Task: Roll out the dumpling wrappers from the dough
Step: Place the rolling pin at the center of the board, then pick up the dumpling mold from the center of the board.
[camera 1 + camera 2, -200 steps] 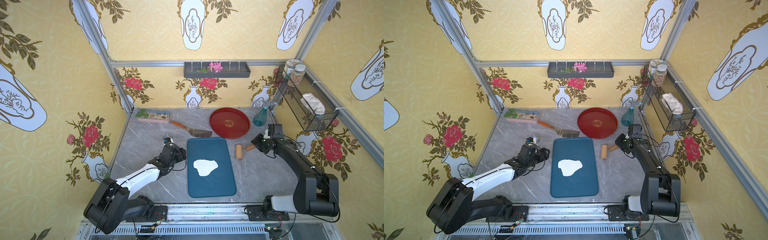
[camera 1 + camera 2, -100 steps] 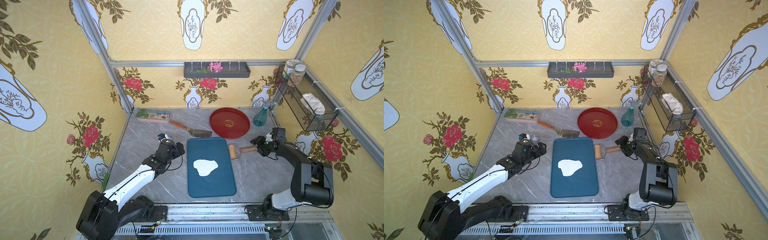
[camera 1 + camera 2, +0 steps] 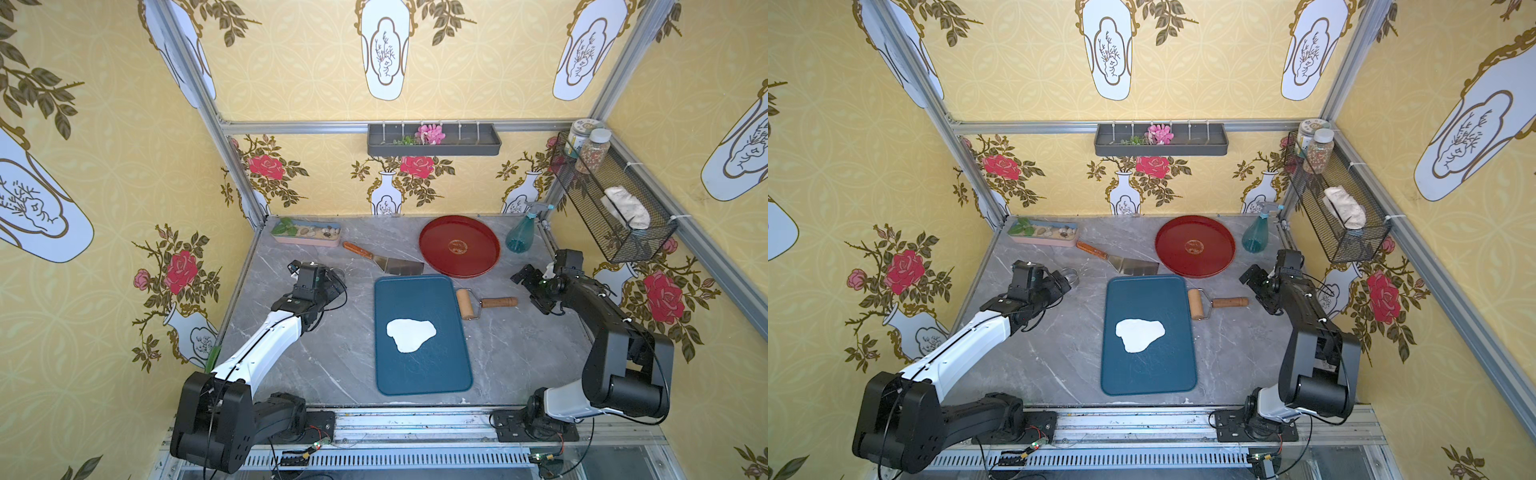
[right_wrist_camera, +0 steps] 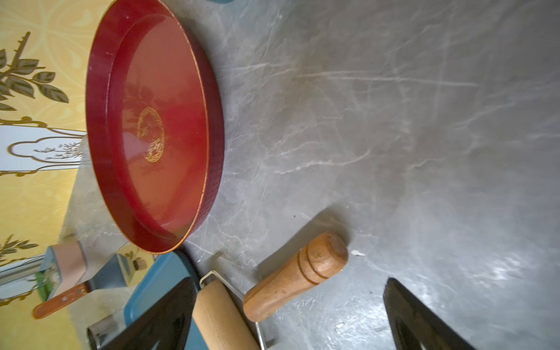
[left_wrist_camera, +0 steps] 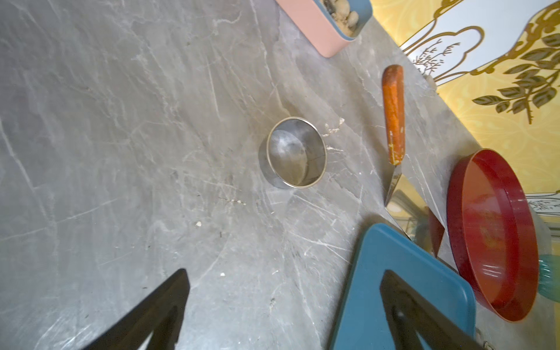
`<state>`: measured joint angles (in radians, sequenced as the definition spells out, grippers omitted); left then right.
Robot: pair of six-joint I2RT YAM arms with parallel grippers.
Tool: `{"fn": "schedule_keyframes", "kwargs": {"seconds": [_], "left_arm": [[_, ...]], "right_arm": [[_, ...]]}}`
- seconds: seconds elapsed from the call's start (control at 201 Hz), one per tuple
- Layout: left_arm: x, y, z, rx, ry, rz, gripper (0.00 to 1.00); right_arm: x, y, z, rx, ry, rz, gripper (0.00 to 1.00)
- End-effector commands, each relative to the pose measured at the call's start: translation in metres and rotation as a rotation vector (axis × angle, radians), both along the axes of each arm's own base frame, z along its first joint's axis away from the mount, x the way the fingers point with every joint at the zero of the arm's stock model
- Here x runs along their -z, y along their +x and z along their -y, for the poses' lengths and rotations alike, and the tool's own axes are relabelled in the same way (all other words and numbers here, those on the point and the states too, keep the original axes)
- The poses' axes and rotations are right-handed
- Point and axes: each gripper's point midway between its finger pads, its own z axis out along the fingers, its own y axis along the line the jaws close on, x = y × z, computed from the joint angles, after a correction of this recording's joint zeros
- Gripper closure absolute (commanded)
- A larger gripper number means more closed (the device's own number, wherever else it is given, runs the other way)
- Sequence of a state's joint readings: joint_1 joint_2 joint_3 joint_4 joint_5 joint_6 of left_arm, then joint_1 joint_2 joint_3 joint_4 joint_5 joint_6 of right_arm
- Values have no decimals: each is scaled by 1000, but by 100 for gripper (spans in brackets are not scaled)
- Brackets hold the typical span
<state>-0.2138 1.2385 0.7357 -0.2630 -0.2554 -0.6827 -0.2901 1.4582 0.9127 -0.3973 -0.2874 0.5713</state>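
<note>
Here, the landmark, blue board (image 3: 419, 299): lies flat on the grey marble table (image 3: 332, 357), its long edges running away from the arm bases.
Dough sheet (image 3: 410, 334): a flat white piece of irregular outline, on the board at about its middle; shown so in both top views; nothing touches it.
Roller (image 3: 466, 304): wooden drum just beside the board's right long edge, near the far corner; whether drum and board touch cannot be told; the wooden handle points away from the board.
Right gripper (image 3: 531, 291): beyond the end of the roller's handle, on the side away from the board; jaws spread wide and holding nothing; in the right wrist view the handle lies free on the table ahead of the fingers.
Left gripper (image 5: 284, 274): off the board's left long edge, level with its far end; jaws spread wide, nothing between them.
Steel ring (image 5: 295, 153): stands on the table off the board's far left corner, ahead of the left gripper and apart from its fingers.
Scraper (image 3: 384, 260): blade just beyond the board's far edge, orange handle angled away to the left.
Red tray (image 3: 478, 259): round, beyond the board's far right corner.
Spray bottle (image 3: 520, 237): beside the tray, on the side farther from the board.
Pink box (image 3: 305, 242): well beyond the board's far left corner, by the back wall.
</note>
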Motion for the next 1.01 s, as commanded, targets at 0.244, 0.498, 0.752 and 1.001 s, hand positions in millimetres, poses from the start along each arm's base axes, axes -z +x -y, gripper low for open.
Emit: {"fn": "schedule_keyframes", "kwargs": {"seconds": [0.244,0.498,0.752,1.001], "left_arm": [[34,22,-14,32,-97,-103,5],[50,41,-8,32,-145,-85,27],[52,53,-24,-17,-65,-48,32],[49,73,-29,1,-39,-63,41]], "right_arm": [[-50,18,-60,-280,-126,192,3],[-70,15,-145,-572,-222,273,3],[-80,-5,-191,-710,-245,363,3],[-88,-18,-209,-768,-225,439,2]]}}
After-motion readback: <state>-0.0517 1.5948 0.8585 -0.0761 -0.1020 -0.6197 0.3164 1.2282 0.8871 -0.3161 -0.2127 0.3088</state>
